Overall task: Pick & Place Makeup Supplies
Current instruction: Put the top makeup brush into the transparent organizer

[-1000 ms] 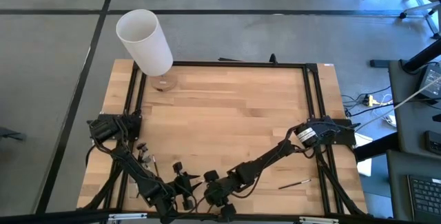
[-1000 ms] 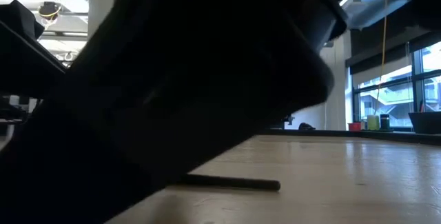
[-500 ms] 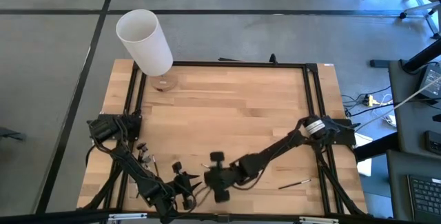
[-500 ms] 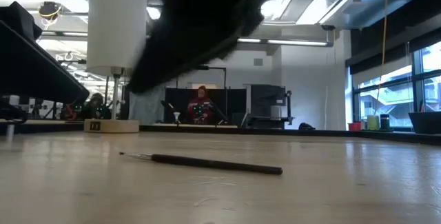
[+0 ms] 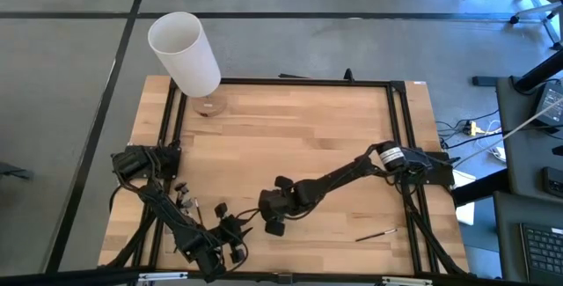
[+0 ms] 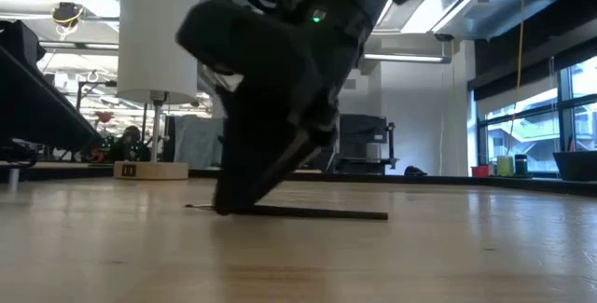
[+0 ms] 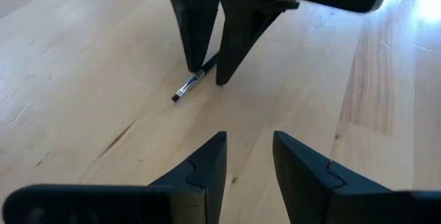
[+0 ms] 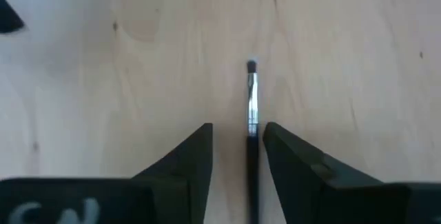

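Right wrist view: brush [image 8: 252, 124] lies between the right gripper's [image 8: 238, 148] parted jaws.

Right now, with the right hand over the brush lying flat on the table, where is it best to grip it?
Probably on the dark handle just behind the metal ferrule of the brush, coming straight down: it lies flat between the open fingers of the right hand.

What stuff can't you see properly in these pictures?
- Brush: its handle end is cut off by the right wrist view's edge; the right claw straddles it.
- Second brush: too small in the high view to see its tip.
- White cylinder: its top is cut off in the low view.
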`<state>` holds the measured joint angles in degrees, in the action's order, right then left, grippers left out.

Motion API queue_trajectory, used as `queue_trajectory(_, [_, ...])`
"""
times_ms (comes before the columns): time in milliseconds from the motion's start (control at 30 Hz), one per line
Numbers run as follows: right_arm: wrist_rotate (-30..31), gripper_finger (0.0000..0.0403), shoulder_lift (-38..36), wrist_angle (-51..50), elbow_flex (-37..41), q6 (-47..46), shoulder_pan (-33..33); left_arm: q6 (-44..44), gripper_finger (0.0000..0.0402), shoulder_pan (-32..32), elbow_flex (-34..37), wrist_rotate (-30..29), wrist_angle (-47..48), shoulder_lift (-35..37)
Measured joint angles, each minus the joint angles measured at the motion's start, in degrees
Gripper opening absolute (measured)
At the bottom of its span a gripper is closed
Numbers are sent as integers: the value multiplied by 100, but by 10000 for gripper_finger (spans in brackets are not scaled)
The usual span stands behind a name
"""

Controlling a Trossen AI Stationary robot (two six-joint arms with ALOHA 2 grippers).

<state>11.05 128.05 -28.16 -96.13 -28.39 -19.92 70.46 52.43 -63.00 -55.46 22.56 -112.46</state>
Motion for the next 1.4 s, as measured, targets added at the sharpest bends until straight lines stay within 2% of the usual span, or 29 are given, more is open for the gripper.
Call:
queue_trajectory(200, [5,134,-9,-388,-14,44,2,88,113,0,0,-6,40,0])
queue_trajectory(600, [-257,69,-7,-247,-27,842,-39,98,113,-5,0,-33,10,0])
queue_trajectory(1000, [-352,64,30,-1938,-1470,1524,-53,131,113,-2,0,-35,12,0])
queue_trajectory(1133, [-323,65,22,-2130,-1627,1814,-49,156,113,-5,0,-5,-2,0])
queue_trajectory(1267, [-330,64,22,-2127,-1614,1251,-28,230,113,-5,0,18,-2,0])
queue_trajectory(1400, [-285,64,22,-2143,-1603,1115,-5,236,113,-5,0,22,-6,0])
